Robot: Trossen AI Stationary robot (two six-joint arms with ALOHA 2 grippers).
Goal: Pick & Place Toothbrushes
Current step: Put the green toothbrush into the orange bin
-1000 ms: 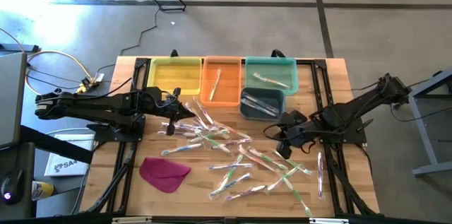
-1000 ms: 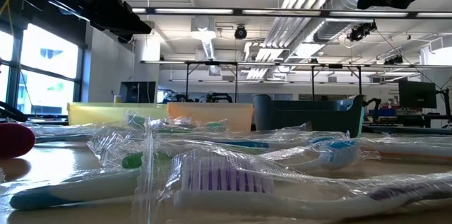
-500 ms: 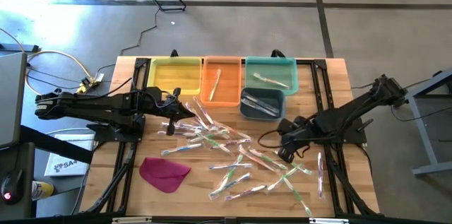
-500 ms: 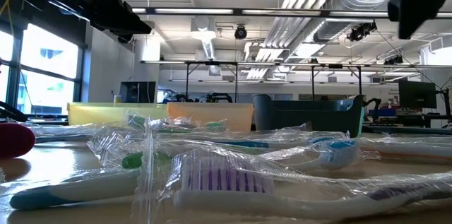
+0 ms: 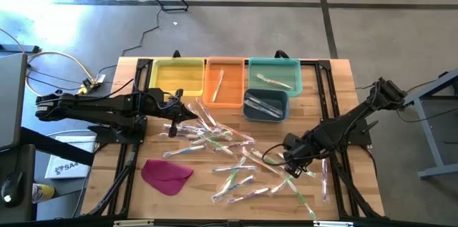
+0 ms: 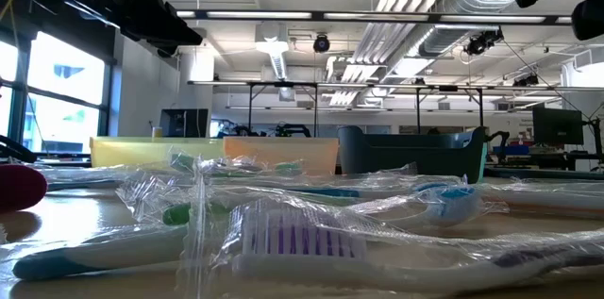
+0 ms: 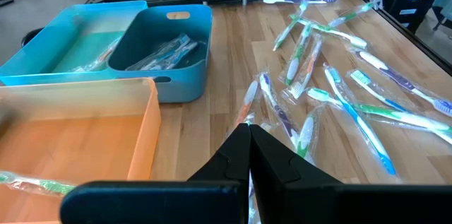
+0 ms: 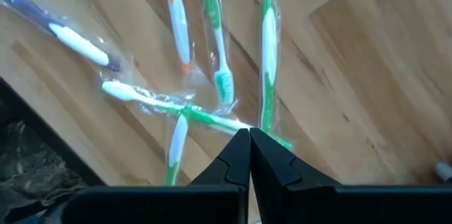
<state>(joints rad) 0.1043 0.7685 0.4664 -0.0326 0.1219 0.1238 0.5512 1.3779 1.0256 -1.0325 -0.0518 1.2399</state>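
A few toothbrushes [image 5: 270, 107] already lay in the bins [image 5: 227, 80], most stayed scattered on the desk [image 5: 343, 76], and the right tool [image 5: 288, 161], clenched and empty like the left tool [image 5: 187, 112], hung over them.

Both arms were matte black, built of slim jointed links with dark cables looped alongside; each end effector, left [image 5: 192, 114] and right [image 5: 288, 162], carried two angular black fingers [image 7: 248, 159] tapering to points
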